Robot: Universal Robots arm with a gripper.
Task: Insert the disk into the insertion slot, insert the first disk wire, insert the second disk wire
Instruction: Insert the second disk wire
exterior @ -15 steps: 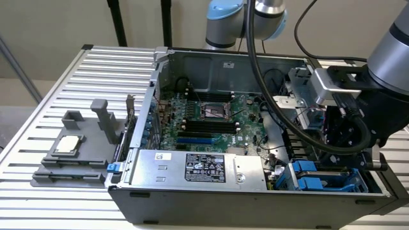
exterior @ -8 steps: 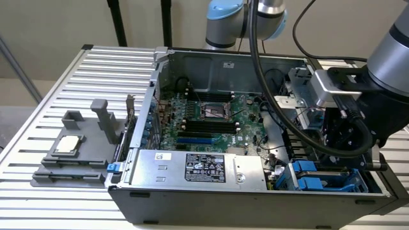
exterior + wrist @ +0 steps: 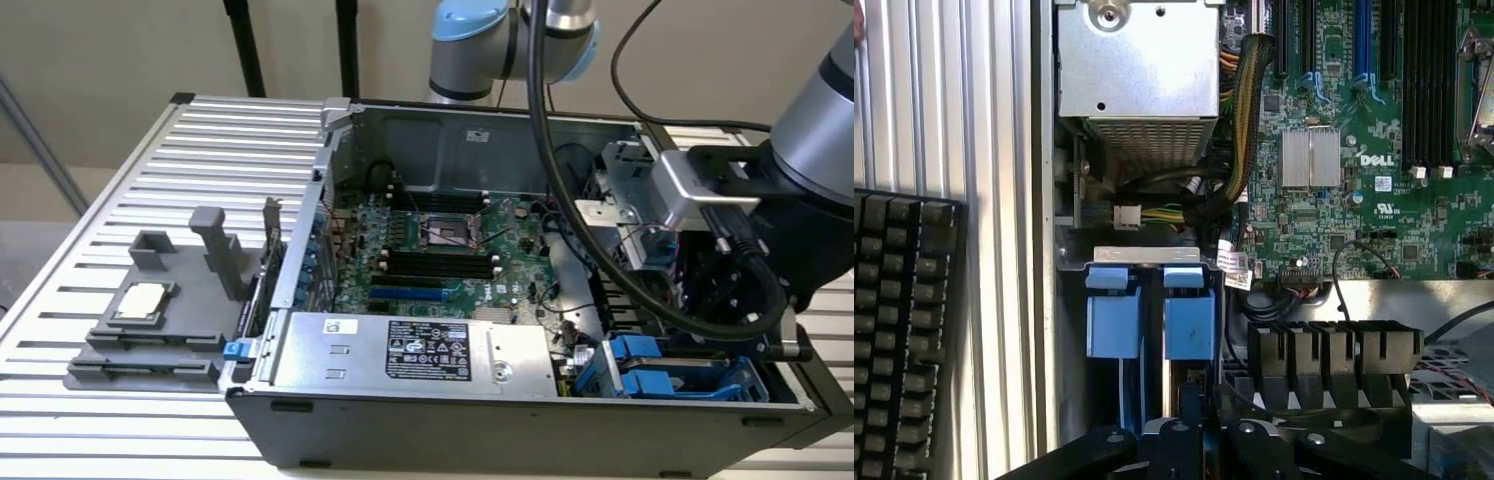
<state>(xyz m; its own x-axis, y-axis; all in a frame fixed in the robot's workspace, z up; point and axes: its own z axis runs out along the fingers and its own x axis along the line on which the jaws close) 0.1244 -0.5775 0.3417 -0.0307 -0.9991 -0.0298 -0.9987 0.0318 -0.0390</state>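
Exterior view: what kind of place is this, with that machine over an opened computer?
Probably a robotics test bench for computer assembly: an open desktop PC case, its motherboard exposed, sits on a slatted metal table under a robot arm.

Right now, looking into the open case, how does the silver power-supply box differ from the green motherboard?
The power-supply box is a closed silver metal housing with a black label; the motherboard is a flat green board with exposed components. The box sits along the near edge of the case, the board behind it on the case floor. The box has a perforated end with a cable bundle leaving it; the board carries black slots and a heatsink. Both sit inside the case.
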